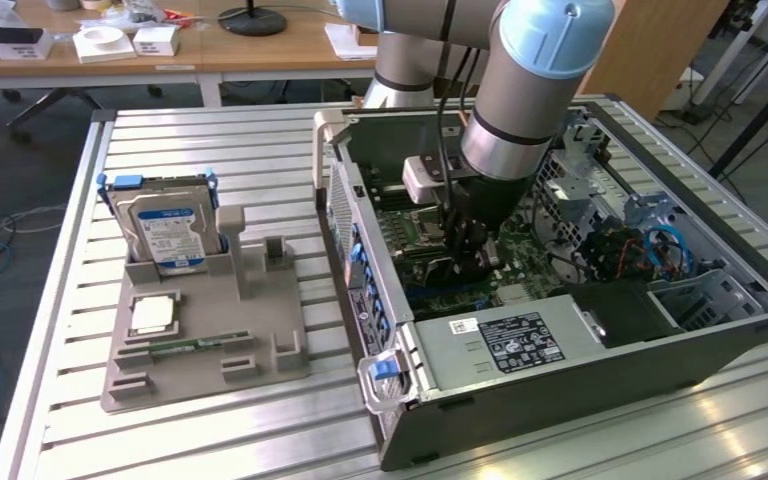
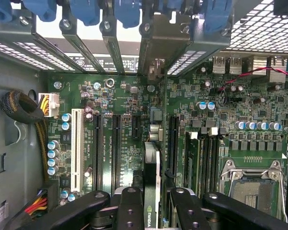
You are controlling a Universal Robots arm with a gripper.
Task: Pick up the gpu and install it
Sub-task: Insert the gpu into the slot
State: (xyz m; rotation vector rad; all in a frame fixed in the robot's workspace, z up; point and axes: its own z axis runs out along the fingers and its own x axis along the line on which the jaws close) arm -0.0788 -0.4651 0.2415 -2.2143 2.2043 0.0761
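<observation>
My exterior camera sits high and well away from the black two-fingered pincer [image 1: 472, 262]. It looks down at a slant over the slatted aluminium table [image 1: 224, 150] into the open dark-grey steel computer case [image 1: 598, 400]. My wrist camera sits just behind the pincer, facing along its black fingers [image 2: 129, 211] and the thin dark gpu card [image 2: 152, 179] gripped edge-on between them. It is close above the green motherboard [image 2: 125, 103] beyond the tips. Both views share that board, the pincer and the blue plastic slot clips [image 2: 89, 10].
</observation>
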